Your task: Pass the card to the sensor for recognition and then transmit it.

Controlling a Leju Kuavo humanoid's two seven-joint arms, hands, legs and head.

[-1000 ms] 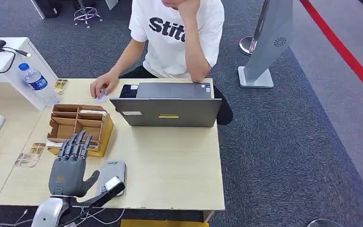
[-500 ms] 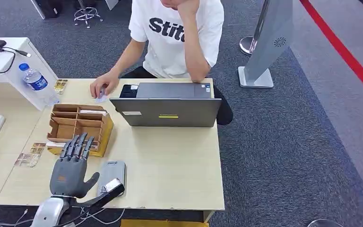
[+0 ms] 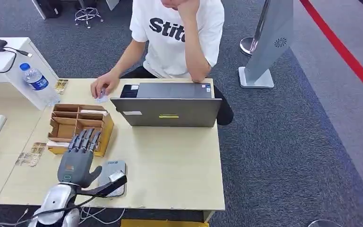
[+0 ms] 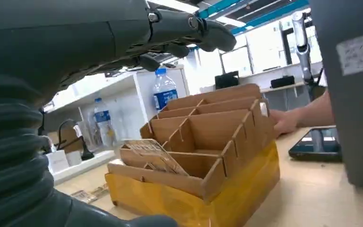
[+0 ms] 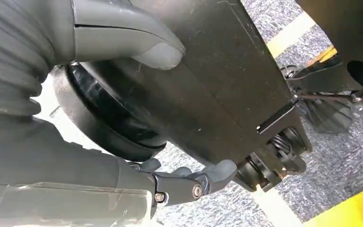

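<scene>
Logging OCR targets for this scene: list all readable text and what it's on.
"Stit", cut off by the person's arm: on the person's white T-shirt.
Water bottle: blue label, print too small to read.
Laptop: white sticker and yellow strip, illegible.
Card in the cardboard organizer: printed lettering, too blurred to read.
Grey sensor: small mark, unreadable.

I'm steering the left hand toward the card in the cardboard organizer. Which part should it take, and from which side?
Judging by its pose, pinch the card's raised free end. It leans tilted out of the near compartment of the cardboard organizer, its lower end down behind the front wall. Come from above, since the dividers block the sides. The left robot hand already hovers open over that near edge.
</scene>
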